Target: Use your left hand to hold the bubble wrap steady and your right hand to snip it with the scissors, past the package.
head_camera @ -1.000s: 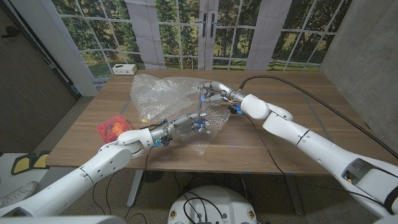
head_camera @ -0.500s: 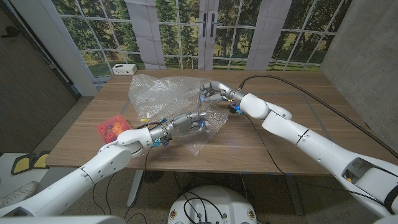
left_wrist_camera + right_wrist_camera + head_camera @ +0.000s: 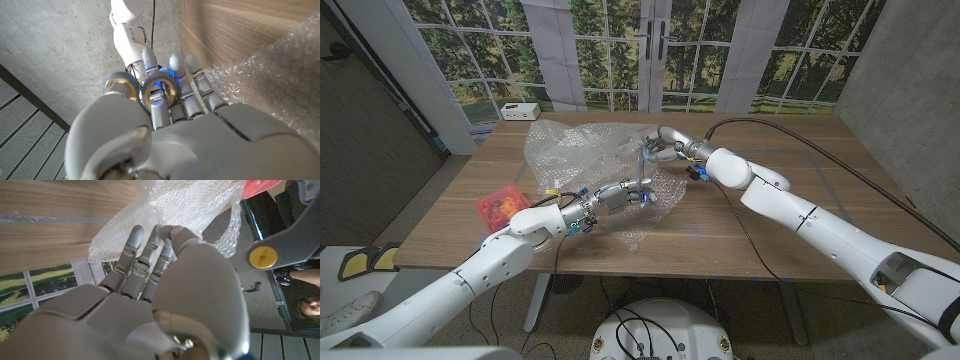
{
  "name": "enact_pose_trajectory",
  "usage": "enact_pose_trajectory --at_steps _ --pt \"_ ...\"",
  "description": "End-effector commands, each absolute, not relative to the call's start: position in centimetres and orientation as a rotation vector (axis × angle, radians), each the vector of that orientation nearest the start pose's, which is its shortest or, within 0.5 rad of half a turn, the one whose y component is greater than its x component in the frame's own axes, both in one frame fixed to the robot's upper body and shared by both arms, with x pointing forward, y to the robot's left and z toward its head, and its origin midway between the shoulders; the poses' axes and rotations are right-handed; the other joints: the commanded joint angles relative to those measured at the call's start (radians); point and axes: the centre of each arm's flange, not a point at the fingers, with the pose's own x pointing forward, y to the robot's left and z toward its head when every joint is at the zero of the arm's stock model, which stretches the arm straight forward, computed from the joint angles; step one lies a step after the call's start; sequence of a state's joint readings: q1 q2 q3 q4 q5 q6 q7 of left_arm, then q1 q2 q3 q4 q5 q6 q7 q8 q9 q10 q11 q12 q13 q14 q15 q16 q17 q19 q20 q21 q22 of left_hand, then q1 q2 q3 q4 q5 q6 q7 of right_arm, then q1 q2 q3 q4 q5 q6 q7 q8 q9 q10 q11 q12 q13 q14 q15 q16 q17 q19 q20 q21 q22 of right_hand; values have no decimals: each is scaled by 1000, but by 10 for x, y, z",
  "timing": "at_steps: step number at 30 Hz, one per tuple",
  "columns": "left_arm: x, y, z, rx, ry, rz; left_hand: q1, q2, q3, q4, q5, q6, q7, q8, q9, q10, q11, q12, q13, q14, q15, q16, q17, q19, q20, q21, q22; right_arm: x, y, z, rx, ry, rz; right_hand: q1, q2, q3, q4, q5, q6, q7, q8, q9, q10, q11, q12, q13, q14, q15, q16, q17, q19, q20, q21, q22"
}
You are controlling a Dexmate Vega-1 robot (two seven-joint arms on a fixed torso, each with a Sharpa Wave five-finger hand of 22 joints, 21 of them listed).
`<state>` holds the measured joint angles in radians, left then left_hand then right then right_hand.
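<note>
A crumpled sheet of clear bubble wrap (image 3: 582, 152) lies across the middle of the table. The scissors (image 3: 640, 178) are held roughly level over it, yellow-lined handles toward me and blades toward the table's far side. My left hand (image 3: 616, 197) holds them at the handle rings (image 3: 159, 89), which sit against its fingers. My right hand (image 3: 662, 148) curls its fingers around the blade tips at the wrap's upper edge. In the right wrist view the scissors' yellow pivot (image 3: 263, 256) shows beside the thumb, with bubble wrap (image 3: 175, 205) past the fingers. The red package (image 3: 498, 206) lies apart near the table's left edge.
A white box (image 3: 520, 111) sits at the table's far left corner. A black cable (image 3: 790, 135) runs along my right arm over the table. A person (image 3: 305, 311) is at the edge of the right wrist view.
My left hand has lifted slightly with the scissors' handles, and the bubble wrap's left side has shifted a little. My right hand stays at the blade tips.
</note>
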<state>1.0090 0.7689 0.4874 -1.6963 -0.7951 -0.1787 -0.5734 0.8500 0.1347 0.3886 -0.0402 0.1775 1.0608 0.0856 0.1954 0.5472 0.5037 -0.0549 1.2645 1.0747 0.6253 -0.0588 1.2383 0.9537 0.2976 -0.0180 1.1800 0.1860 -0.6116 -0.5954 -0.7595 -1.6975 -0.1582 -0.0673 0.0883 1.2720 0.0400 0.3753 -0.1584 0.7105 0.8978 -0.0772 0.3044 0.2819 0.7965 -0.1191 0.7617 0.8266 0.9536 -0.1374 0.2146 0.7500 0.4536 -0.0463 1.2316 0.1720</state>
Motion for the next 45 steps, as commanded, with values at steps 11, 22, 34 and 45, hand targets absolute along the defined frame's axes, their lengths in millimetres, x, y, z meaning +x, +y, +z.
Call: enact_pose_trajectory --at_steps 11,22,34,45 --pt "546 188 -70 161 -476 -992 35 46 63 -70 2 -24 -33 2 -10 120 -114 -1 -9 1 -130 -3 -1 -2 3 3 2 593 -89 32 -1006 -727 396 -11 4 6 4 31 78 -12 7 8 4 -8 7 24 7 -102 15 23 -7 -55 0 4" --pt "545 190 -71 130 -468 -980 39 48 59 -77 -2 -15 -26 5 -15 131 -108 2 -18 5 -124 -1 -9 1 8 6 2 591 -92 30 -985 -711 352 -22 -5 21 1 62 106 -2 -6 1 25 3 18 37 20 -103 20 35 -6 -60 5 7" --pt "546 190 -74 149 -459 -959 -26 -8 10 -58 -6 6 -28 9 -24 143 -125 11 -20 27 -133 -7 -19 11 -3 7 1 590 -95 30 -998 -706 330 -26 -9 27 -1 75 109 1 -17 -2 26 5 18 40 23 -103 18 36 -1 -60 11 8" --pt "545 190 -79 195 -423 -941 -168 -187 -107 -44 15 23 -20 -6 -76 171 -121 -2 -64 76 -133 -47 -40 38 -13 -19 -3 591 -92 30 -1018 -708 333 -28 -14 34 -3 88 115 2 -29 -6 26 4 16 42 27 -103 15 35 1 -62 16 7"
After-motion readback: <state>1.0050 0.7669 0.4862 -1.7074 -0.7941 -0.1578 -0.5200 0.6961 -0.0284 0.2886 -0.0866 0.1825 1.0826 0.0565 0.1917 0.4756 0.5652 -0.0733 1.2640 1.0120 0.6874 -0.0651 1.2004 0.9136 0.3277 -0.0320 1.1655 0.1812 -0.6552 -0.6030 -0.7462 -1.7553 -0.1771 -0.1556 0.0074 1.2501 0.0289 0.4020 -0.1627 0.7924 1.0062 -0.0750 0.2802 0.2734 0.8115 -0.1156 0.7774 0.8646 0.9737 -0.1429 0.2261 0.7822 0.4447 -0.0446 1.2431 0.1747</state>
